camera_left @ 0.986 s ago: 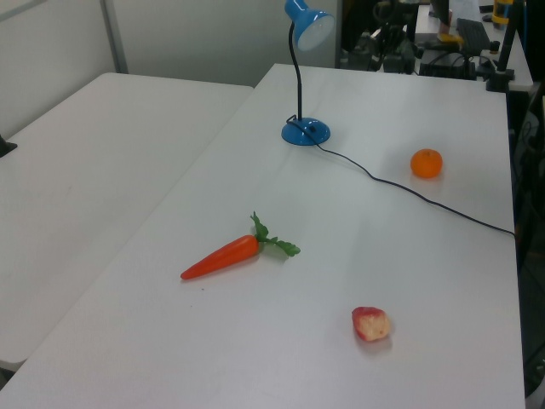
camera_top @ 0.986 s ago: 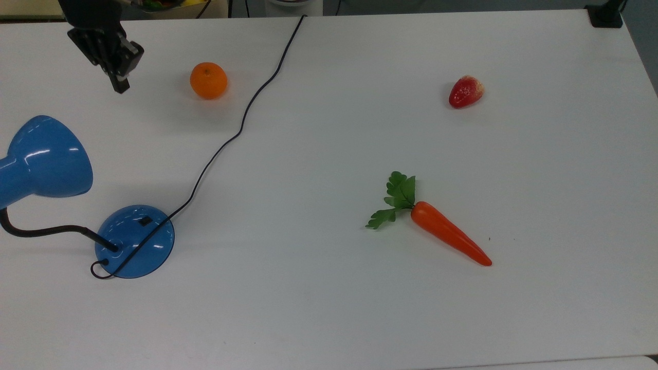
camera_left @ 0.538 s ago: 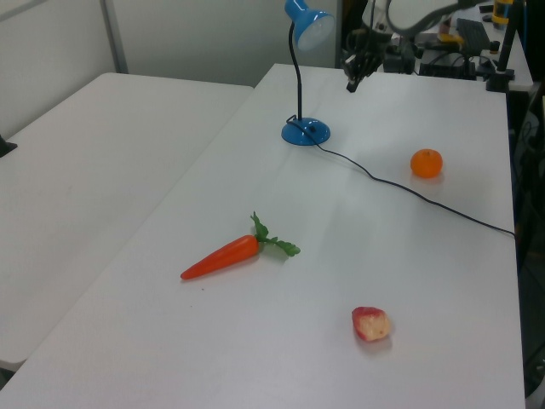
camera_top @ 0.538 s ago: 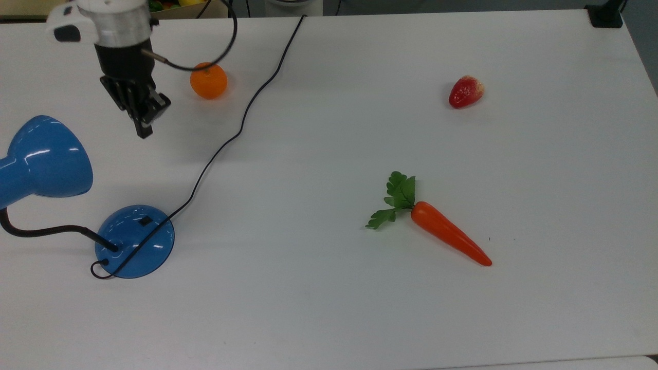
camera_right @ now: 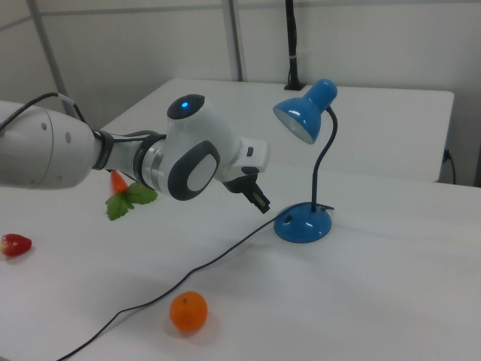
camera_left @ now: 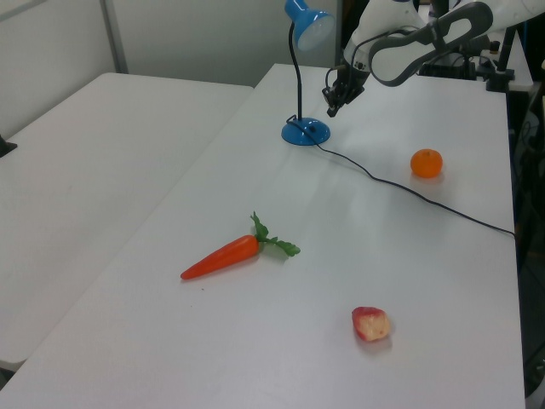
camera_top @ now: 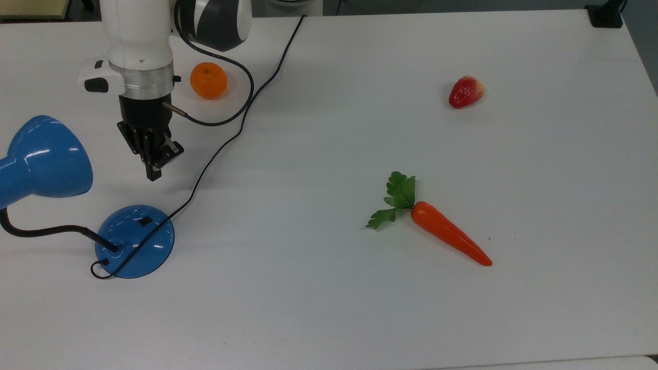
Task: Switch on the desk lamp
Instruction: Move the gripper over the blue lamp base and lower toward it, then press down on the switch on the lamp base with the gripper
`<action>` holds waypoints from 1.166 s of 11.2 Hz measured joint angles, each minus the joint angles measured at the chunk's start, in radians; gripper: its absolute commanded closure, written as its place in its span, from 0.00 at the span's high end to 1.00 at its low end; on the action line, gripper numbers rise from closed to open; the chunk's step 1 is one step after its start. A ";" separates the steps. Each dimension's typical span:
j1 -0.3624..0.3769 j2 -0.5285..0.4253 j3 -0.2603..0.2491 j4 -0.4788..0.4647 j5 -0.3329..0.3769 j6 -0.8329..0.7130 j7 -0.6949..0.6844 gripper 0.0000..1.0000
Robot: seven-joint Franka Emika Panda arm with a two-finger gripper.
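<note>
Just beside the desk lamp [camera_top: 134, 241], the gripper [camera_top: 153, 173] hovers pinched closed, holding nothing; descending off-target could snag the cord [camera_top: 216, 152] or miss the switch [camera_top: 146, 221].

We see a wide white matte table [camera_top: 360, 318] under even indoor light. In the left view a second white table [camera_left: 77, 170] stands just beside it on the left view's left, before a pale grey wall [camera_left: 196, 34]; cluttered equipment [camera_left: 451, 47] sits far behind.
</note>
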 measured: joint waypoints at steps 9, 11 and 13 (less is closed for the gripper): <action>-0.033 0.085 -0.001 0.100 0.000 0.049 0.037 0.00; -0.037 0.109 -0.002 0.122 -0.006 0.049 0.037 0.00; -0.039 0.126 -0.002 0.131 -0.008 0.050 0.037 0.00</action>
